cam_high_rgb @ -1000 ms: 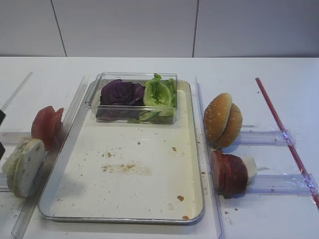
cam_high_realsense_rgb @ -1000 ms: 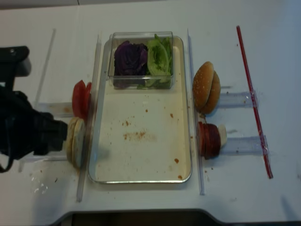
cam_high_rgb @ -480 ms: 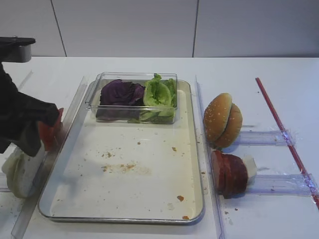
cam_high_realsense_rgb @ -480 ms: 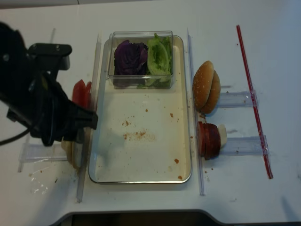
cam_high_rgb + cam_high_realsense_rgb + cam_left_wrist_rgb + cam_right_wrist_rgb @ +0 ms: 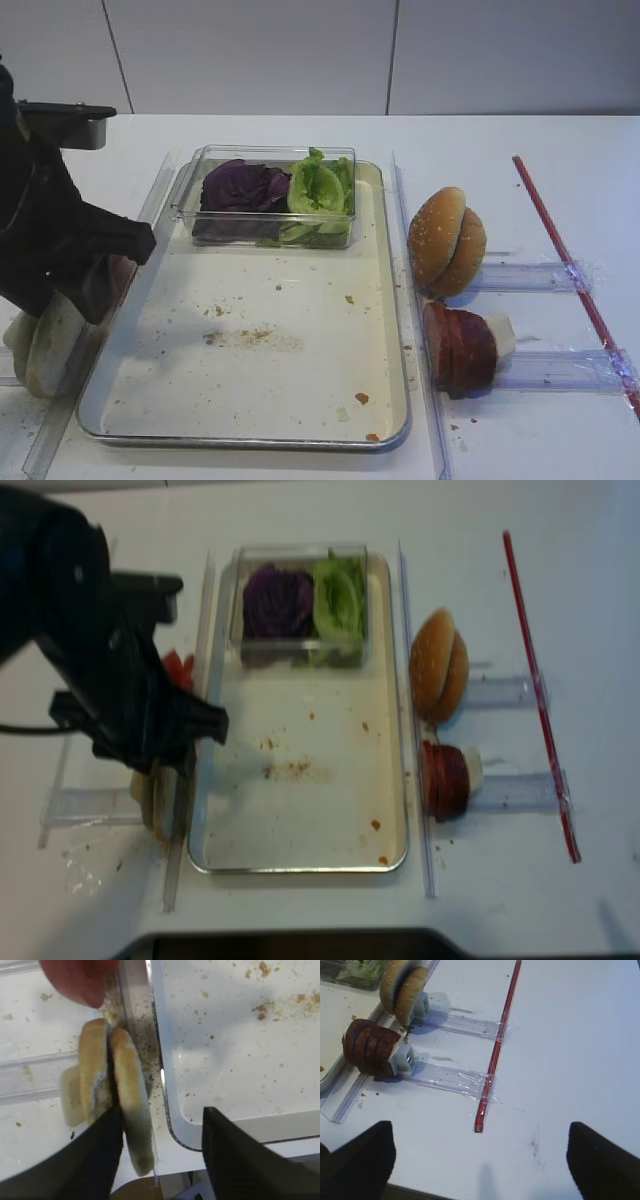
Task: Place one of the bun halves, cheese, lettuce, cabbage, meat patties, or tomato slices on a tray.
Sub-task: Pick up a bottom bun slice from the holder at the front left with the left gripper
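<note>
Two pale bun halves (image 5: 131, 1105) stand on edge in a clear rack just left of the tray (image 5: 280, 370). My left gripper (image 5: 165, 1160) is about half open around the one nearer the tray, with the left finger (image 5: 102, 1155) at the gap between the two halves and the right finger (image 5: 235, 1155) over the tray's corner. Tomato slices (image 5: 80, 980) stand just beyond the buns. Lettuce (image 5: 318, 185) and cabbage (image 5: 240, 185) lie in a clear box at the tray's far end. Meat patties (image 5: 460, 348) stand in a rack right of the tray. I see no cheese. My right gripper (image 5: 480, 1165) is open over bare table.
A sesame bun (image 5: 447, 240) stands on edge in a rack right of the tray. A red strip (image 5: 570, 270) is taped along the table's right side. Clear plastic rails (image 5: 415, 330) run along both long sides of the tray. Crumbs lie on the tray's cream surface.
My left arm has come in from the left and moved right and down over the bun halves, hiding most of the tomato slices in the high views. Its jaws stayed open.
</note>
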### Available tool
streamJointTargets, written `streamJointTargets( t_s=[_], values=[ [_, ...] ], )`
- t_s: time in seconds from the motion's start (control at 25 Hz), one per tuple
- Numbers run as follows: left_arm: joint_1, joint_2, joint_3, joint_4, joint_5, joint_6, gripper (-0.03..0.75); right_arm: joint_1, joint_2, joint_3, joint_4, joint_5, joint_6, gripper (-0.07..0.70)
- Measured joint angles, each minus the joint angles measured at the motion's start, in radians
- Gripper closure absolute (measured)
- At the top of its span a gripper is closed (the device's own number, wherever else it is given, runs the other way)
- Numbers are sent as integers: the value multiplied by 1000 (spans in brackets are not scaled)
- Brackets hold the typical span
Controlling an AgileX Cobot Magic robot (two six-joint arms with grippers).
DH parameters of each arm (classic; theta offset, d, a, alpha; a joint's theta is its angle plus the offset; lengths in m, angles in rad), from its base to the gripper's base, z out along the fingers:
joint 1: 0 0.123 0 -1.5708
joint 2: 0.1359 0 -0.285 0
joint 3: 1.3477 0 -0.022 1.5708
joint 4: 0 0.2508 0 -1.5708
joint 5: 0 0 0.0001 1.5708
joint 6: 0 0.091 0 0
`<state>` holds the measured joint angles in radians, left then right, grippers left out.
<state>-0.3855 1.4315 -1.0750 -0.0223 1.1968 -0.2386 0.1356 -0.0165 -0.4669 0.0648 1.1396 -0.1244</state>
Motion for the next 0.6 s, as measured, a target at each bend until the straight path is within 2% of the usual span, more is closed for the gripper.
streamJointTargets(
  t_s=[0.32,0.6],
  values=[
    [-18,62,-2,2,-38,4,365,0,0,0,0,0,0,-62],
    [-18,108,-4,22,-43,4,370,0,0,0,0,0,0,-62]
  ],
)
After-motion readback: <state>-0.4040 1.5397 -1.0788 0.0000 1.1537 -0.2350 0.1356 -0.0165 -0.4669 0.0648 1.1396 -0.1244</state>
